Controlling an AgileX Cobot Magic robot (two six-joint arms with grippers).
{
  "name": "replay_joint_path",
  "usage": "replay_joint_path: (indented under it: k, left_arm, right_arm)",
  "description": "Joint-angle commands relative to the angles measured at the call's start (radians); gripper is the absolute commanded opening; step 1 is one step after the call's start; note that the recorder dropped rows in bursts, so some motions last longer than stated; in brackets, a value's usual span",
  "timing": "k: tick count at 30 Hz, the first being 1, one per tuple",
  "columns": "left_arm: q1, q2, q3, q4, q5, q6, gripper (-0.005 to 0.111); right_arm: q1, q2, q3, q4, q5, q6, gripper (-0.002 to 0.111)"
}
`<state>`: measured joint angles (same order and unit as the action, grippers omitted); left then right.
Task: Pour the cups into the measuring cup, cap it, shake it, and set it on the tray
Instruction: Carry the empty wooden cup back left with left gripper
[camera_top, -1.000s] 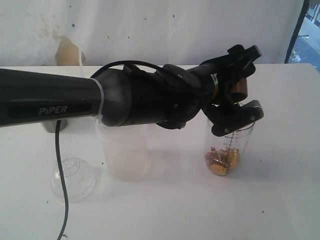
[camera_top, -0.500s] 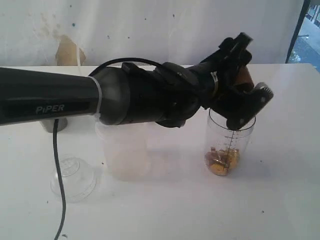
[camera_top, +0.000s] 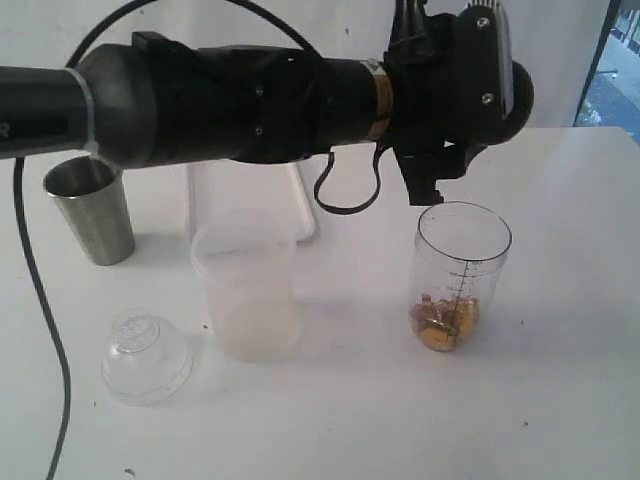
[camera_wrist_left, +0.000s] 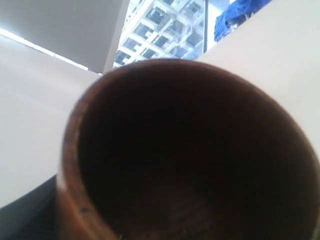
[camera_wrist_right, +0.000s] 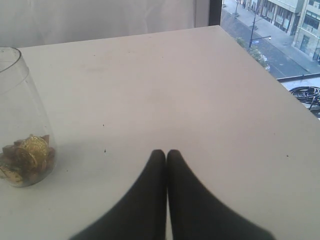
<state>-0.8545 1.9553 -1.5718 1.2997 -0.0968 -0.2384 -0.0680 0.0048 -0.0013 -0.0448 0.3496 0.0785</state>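
Left arm (camera_top: 250, 100) rose (wooden cup (camera_wrist_left: 190, 150) too).

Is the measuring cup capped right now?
No, the measuring cup stands open at the top, and a clear dome lid lies apart, past the frosted tumbler.

Your measuring cup (camera_top: 463, 270) stands right of centre, small pieces (camera_top: 444, 324) in its bottom. Above it in frame, the left gripper (camera_top: 488, 92) holds the wooden cup (camera_wrist_left: 190, 150). The wide tumbler (camera_top: 247, 295) is centre-left, the tray (camera_top: 306, 212) behind it, the steel tumbler (camera_top: 91, 212) far left, the dome lid (camera_top: 147, 357) lower left.
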Motion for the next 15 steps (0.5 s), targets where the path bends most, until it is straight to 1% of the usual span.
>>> replay_joint_path:
  k: [1,8,15]
  left_arm:
    - [0.015,-0.023,0.054,-0.019,-0.142,-0.022,0.0]
    - [0.015,-0.025,0.122,-0.002,-0.182,-0.008,0.0]
    - [0.015,-0.049,0.176,0.017,-0.233,0.232,0.0]
  right_arm:
    - [0.003,-0.005,0.001,-0.003,-0.005,0.004,0.0]
    - [0.003,-0.005,0.001,-0.003,-0.005,0.004,0.0]
    - [0.003,-0.005,0.001,-0.003,-0.005,0.004,0.0]
